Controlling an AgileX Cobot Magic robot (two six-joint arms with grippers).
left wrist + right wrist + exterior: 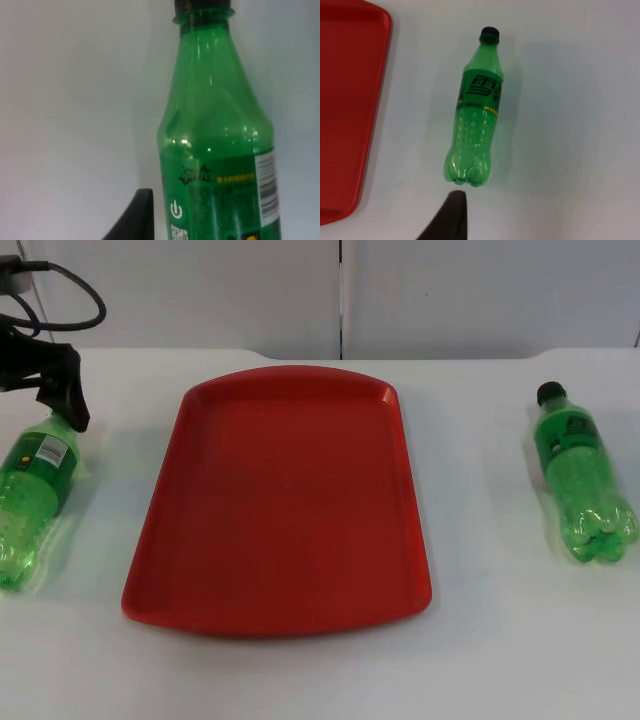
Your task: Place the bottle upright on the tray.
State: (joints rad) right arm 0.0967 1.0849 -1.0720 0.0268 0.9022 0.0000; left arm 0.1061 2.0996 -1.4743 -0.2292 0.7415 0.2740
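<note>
A red tray [200,570] lies flat in the middle of the table, with nothing on it. One green bottle [35,490] lies on its side left of the tray, base toward the near edge. My left gripper [66,400] hangs over this bottle's neck and hides the cap in the top view. In the left wrist view the same bottle [215,150] is close, just beside my left gripper [137,220]. A second green bottle [582,480] with a black cap lies right of the tray. My right gripper [456,217] is held above the table, near the base of that bottle [475,120].
The white table ends at a grey partition wall [340,290] behind the tray. The tray's edge [350,100] lies beside the right bottle, with bare table between them. Open table runs along the near side.
</note>
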